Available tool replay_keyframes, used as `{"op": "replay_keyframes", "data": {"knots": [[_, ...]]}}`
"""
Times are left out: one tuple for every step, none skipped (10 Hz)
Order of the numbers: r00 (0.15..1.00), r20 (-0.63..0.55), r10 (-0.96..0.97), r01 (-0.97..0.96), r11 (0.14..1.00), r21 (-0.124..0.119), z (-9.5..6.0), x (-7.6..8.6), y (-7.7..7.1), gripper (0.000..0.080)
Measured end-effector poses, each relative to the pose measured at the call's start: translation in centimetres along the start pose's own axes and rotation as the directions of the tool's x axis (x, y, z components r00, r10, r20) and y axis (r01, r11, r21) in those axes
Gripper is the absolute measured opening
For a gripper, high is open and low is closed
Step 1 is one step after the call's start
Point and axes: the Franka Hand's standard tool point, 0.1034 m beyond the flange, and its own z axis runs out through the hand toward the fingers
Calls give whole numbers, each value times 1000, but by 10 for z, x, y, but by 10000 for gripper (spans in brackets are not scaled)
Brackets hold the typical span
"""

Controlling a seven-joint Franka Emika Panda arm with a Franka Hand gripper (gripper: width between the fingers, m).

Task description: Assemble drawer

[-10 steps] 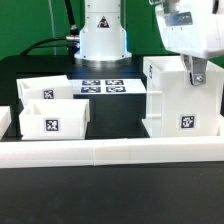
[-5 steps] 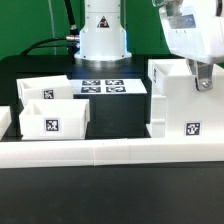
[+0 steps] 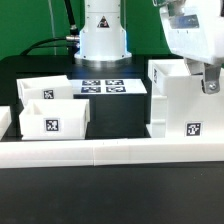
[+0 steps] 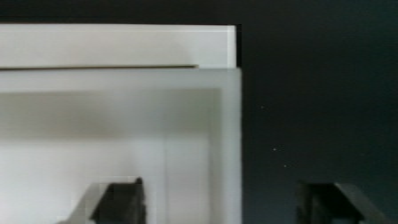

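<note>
The large white cubic case (image 3: 183,105) stands at the exterior view's right, against the front rail, with a tag on its front face. My gripper (image 3: 208,82) hangs at the top of its front wall. In the wrist view the gripper (image 4: 226,203) is open, its dark fingertips (image 4: 121,202) far apart on either side of the case's wall (image 4: 205,120), not pressing on it. Two smaller open-topped trays sit at the left: one in front (image 3: 55,120) with a tag, one behind it (image 3: 42,90).
A long low white rail (image 3: 110,153) runs across the front. The marker board (image 3: 103,88) lies behind the trays, before the robot's white base (image 3: 103,35). The table is black.
The case, tilted a second ago, has settled flat and slightly to the right by the rail. My gripper has shifted right and down along its wall; the case has stayed still over the last half second.
</note>
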Motion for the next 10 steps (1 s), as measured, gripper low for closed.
{"op": "replay_keyframes", "data": {"knots": [[1000, 0, -10, 10, 1000, 1, -1, -1, 0, 603], [996, 1, -90, 90, 996, 1, -5, -2, 2, 603], [986, 2, -169, 169, 986, 3, -13, -2, 7, 638], [973, 7, -231, 231, 973, 3, -20, -2, 14, 647], [945, 8, -327, 327, 945, 4, -29, 2, 21, 647], [908, 11, -418, 418, 908, 4, -43, 8, 28, 649], [875, 15, -484, 484, 875, 1, -53, 14, 31, 649], [857, 16, -515, 515, 857, 1, -56, 17, 31, 649], [853, 17, -521, 521, 853, 0, -54, 15, 32, 649], [846, 17, -533, 533, 846, 0, -54, 15, 32, 649]]}}
